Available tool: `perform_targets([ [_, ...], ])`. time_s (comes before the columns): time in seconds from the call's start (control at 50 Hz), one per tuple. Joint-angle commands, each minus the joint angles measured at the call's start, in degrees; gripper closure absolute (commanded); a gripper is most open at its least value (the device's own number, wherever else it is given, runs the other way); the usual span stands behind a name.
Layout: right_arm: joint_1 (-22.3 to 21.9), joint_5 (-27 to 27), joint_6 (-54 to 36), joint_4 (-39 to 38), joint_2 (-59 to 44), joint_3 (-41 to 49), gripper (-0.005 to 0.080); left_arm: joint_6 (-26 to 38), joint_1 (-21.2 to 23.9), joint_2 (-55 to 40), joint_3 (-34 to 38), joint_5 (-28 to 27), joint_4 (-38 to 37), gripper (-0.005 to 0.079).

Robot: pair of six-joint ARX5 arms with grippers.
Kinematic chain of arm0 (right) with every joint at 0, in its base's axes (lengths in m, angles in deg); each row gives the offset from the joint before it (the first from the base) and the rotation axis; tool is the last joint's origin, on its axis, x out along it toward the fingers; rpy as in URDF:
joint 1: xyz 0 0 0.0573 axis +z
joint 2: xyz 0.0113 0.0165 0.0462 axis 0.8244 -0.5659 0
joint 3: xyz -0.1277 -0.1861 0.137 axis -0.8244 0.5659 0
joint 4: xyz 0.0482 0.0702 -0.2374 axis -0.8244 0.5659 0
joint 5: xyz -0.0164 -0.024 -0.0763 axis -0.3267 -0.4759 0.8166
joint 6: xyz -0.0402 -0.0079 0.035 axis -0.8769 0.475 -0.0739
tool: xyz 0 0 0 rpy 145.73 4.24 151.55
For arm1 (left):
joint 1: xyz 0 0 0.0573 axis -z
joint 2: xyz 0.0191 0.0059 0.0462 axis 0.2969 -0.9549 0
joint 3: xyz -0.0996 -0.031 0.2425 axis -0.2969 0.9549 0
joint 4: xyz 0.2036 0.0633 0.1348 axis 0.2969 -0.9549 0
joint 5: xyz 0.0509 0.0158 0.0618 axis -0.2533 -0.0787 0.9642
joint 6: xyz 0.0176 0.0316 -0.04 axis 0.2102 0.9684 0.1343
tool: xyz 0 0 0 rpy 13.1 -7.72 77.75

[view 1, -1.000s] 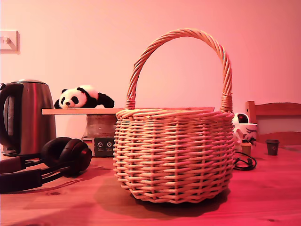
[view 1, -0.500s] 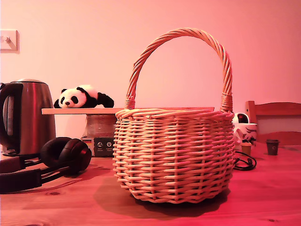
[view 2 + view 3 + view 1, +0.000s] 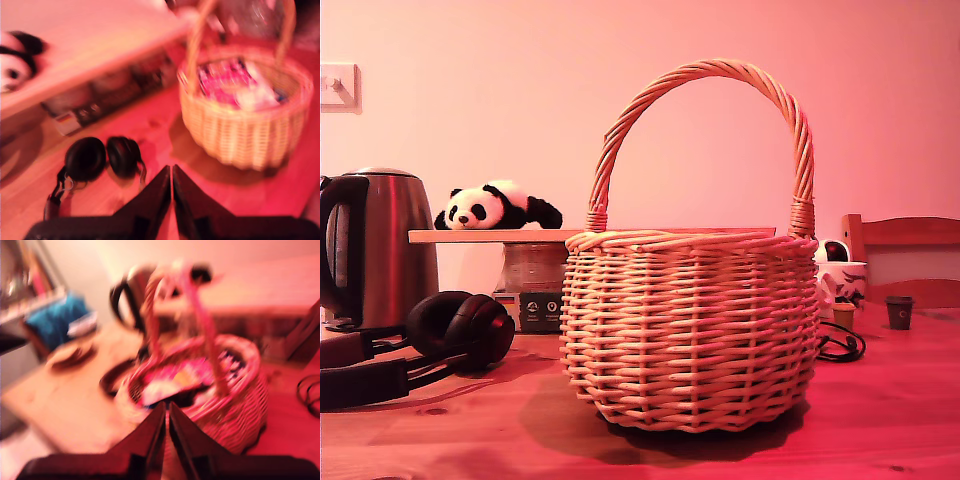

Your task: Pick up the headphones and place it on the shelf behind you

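Note:
The black headphones (image 3: 440, 335) lie on the wooden table at the exterior view's left, ear cups stacked, headband running off that edge. The first wrist view shows the headphones (image 3: 102, 157) on the table just ahead of my first gripper (image 3: 171, 172), whose fingers are pressed together, shut and empty, hovering above them. The shelf (image 3: 500, 236), a light wooden plank, sits behind the basket; the shelf (image 3: 85, 60) fills the upper left of the first wrist view. My second gripper (image 3: 166, 410) is shut and empty, above the wicker basket (image 3: 200, 385). Neither arm shows in the exterior view.
A large wicker basket (image 3: 690, 320) with a tall handle stands mid-table, holding pink packets. A steel kettle (image 3: 375, 250) stands at the exterior view's left. A toy panda (image 3: 495, 208) lies on the plank. A mug (image 3: 842, 280), small cup (image 3: 899, 312), cable (image 3: 842, 345) and chair back (image 3: 905, 240) are at the right.

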Motion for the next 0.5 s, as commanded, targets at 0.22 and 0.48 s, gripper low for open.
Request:
perform_targets([
  [0.22, 4.20, -0.22, -7.04, 7.43, -12.13, -11.41, 0.0765, 13.51, 5.95, -12.94, -2.05, 9.81, -4.87, 0.0718],
  [0.48, 7.89, -0.17, -7.54, 5.92, -20.65, -13.79, 0.0765, 16.70, 11.91, -23.71, -3.74, 24.37, -1.84, 0.0283],
])
